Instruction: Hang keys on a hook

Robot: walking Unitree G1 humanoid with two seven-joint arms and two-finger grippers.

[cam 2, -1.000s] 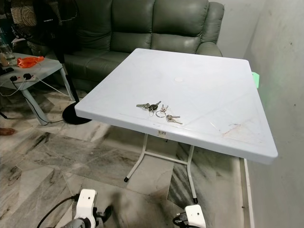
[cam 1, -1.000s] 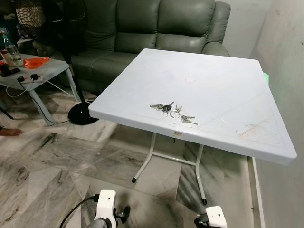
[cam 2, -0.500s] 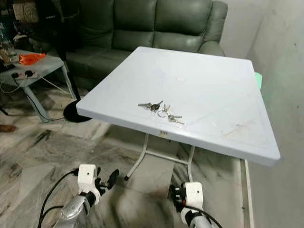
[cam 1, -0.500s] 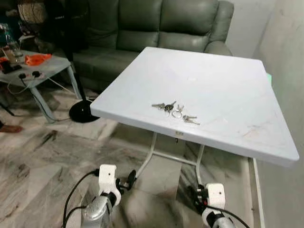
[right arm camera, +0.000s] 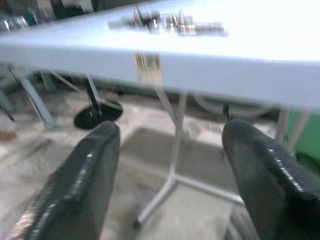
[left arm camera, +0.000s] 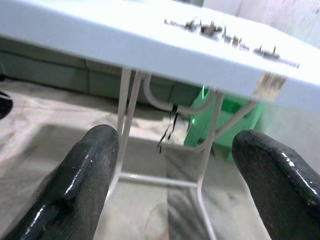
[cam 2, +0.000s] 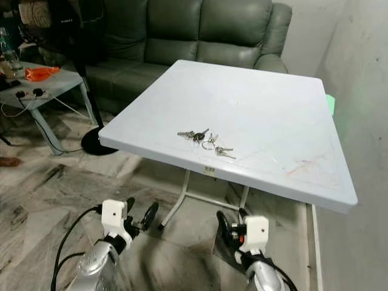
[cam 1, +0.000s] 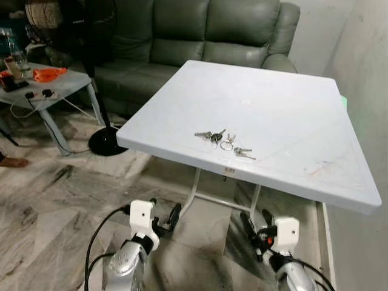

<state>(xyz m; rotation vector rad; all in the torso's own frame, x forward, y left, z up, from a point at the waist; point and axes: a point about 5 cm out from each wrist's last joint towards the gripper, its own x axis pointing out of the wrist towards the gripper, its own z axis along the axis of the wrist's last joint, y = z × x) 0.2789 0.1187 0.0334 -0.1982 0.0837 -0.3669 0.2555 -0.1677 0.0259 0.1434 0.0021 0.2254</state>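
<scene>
A bunch of keys [cam 1: 223, 140] on a ring lies near the front edge of the white square table [cam 1: 285, 109]; the same keys [left arm camera: 225, 34] look small on the tabletop in the left wrist view. Both arms are raised low in front of me, below the table's edge. My left gripper [cam 1: 165, 215] is open, its two black fingers [left arm camera: 85, 175] wide apart with nothing between them. My right gripper [cam 1: 256, 225] is open too, its fingers [right arm camera: 85, 175] spread and empty, pointing at the keys [right arm camera: 165, 21] from below table height.
A green leather sofa [cam 1: 194, 36] stands behind the table. A small side table [cam 1: 42, 85] with a power strip and orange cloth is at the left, beside a fan base [cam 1: 106, 140]. A wall [cam 1: 370, 73] runs close along the right. The floor is marble tile.
Both arms have risen further into view, the grippers now higher and closer to the table's front edge. The camera has shifted slightly; the keys have not moved.
</scene>
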